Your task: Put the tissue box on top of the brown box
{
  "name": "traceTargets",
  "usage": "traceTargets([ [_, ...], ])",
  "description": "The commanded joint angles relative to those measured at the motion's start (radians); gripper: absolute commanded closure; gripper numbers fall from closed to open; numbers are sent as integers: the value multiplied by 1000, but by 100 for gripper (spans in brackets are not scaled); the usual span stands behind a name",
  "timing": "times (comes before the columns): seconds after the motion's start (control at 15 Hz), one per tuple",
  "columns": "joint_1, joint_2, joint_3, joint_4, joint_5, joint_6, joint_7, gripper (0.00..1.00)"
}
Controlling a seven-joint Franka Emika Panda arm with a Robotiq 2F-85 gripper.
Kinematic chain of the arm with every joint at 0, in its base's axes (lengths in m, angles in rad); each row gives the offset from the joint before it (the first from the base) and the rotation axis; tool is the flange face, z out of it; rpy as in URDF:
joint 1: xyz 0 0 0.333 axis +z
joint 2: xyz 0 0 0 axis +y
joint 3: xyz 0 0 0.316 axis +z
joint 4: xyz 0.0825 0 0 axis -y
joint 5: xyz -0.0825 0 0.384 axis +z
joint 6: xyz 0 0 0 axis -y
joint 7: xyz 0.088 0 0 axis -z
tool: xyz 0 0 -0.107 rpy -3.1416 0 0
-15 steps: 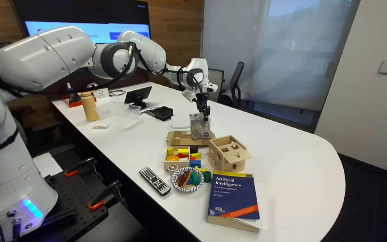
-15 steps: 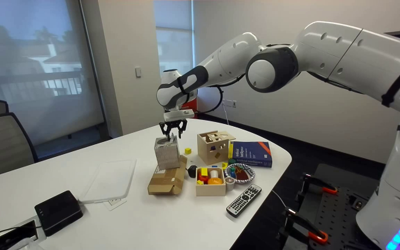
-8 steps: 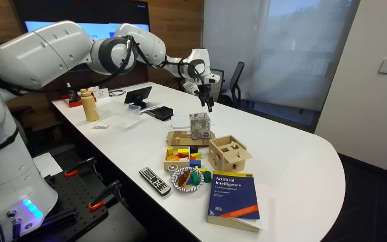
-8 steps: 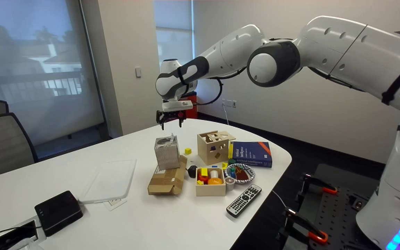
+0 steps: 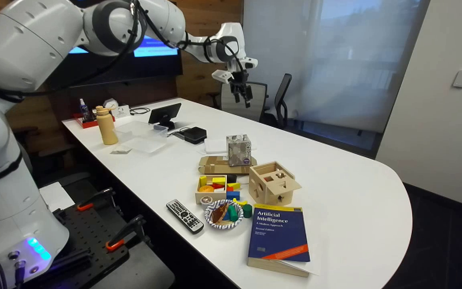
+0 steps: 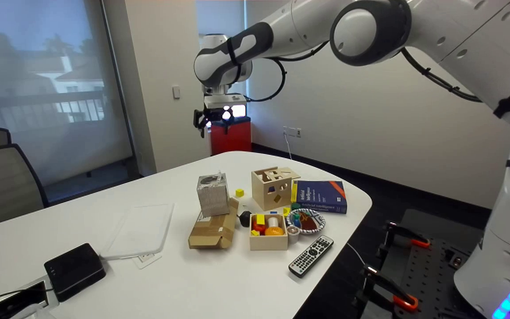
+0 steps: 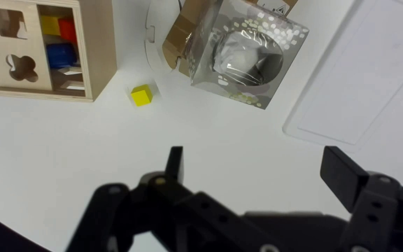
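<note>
The tissue box (image 5: 239, 150) is a grey-white patterned cube with a film-covered opening on top. It stands on one end of the low, flat brown box (image 5: 214, 165), as both exterior views show. The tissue box (image 6: 213, 197) looks upright there, and the rest of the brown box (image 6: 213, 232) extends beyond it. My gripper (image 5: 242, 101) is open and empty, high above the table and apart from the tissue box. In the wrist view the gripper's fingers (image 7: 253, 164) are wide apart over bare table, with the tissue box (image 7: 248, 57) ahead of them, partly covering the brown box (image 7: 175, 45).
A light-wood crate (image 6: 270, 190) stands beside the boxes, with a small yellow cube (image 7: 141, 95) near it. A small wooden tray of blocks (image 6: 268, 242), a patterned bowl (image 5: 223, 224), a remote (image 5: 185, 216) and a blue book (image 5: 278, 237) lie nearby. A clear lid (image 6: 140, 230) lies opposite.
My gripper has risen from the tissue box's top to well above it, staying open. The tissue box and brown box have not moved.
</note>
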Motion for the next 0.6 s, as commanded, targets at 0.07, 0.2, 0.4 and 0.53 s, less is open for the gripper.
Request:
traceTargets([
  [0.07,40,-250,1,-275,-55,-12,-1,0],
  [0.2,52,-321,2,-357,-75,1,8,0],
  [0.4,59,-399,9,-453,-94,7,11,0],
  [0.53,60,-438,13,-504,-98,12,12,0],
])
